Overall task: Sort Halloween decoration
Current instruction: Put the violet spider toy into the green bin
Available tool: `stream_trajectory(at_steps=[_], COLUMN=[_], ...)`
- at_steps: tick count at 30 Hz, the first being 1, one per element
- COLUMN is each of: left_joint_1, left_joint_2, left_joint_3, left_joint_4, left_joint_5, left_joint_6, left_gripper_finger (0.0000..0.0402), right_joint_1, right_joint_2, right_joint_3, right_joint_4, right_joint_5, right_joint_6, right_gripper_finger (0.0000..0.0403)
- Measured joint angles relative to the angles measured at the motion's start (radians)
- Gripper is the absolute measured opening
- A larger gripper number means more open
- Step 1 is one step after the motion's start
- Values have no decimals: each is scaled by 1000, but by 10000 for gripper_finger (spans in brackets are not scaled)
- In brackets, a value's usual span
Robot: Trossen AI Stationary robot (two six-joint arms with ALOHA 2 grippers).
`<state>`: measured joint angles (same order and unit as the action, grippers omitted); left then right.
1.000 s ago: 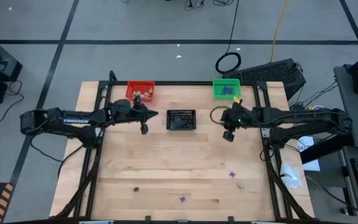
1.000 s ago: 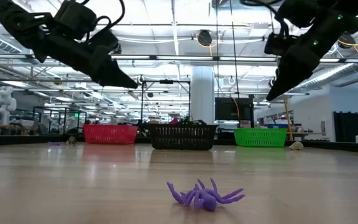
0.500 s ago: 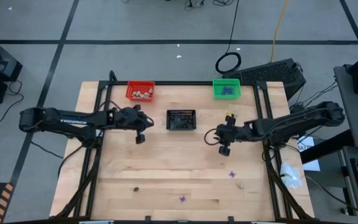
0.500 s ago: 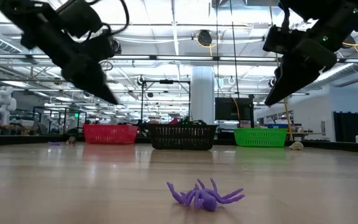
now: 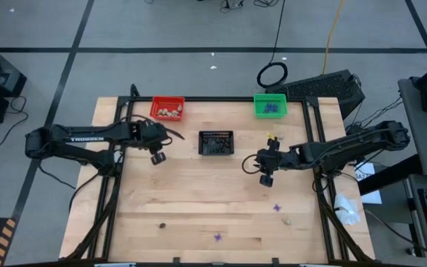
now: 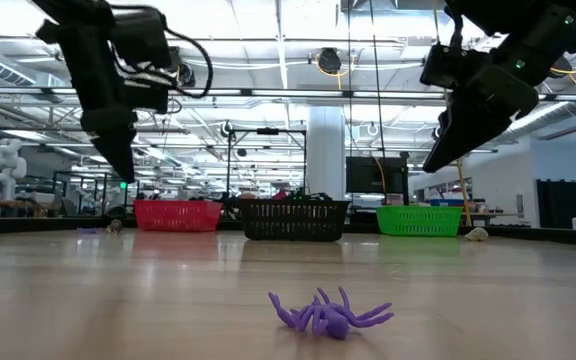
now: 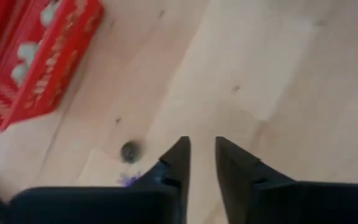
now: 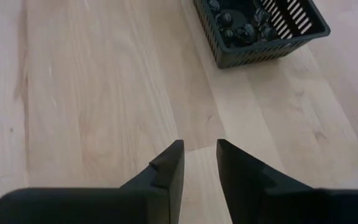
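The left hand (image 5: 156,158), slightly parted and empty, hovers at nine o'clock of the black plastic basket (image 5: 216,143); the right hand (image 5: 266,179), likewise, at four o'clock.

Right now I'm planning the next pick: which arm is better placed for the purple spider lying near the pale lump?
Right. The right gripper hangs nearest the purple spider and jaws apart, empty; the left gripper is across the table.

Dark arms; white TROSSEN lettering on left arm (image 5: 87,139); black cables.
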<state>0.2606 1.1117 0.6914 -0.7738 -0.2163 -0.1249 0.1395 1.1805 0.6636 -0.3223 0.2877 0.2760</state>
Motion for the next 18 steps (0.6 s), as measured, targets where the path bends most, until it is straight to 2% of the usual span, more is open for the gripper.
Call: stream_trajectory(at_steps=[4,9,12,18], left_joint_1=[93,202,253,344], left_joint_2=[61,158,222,312], left_joint_3=[0,27,51,56], left_joint_4=[2,-28,-90,-155], left_joint_5=[10,79,67,23], left_joint_6=[13,140,212,264], left_gripper_finger=[119,167,177,178], right_joint_1=[0,0,0,0], right_joint_2=[0,0,0,0], right_joint_3=[0,0,0,0], right_joint_4=[4,4,4,4], right_joint_5=[0,-1,-1,-1], right_joint_6=[0,0,0,0], right_gripper_finger=[89,89,89,89])
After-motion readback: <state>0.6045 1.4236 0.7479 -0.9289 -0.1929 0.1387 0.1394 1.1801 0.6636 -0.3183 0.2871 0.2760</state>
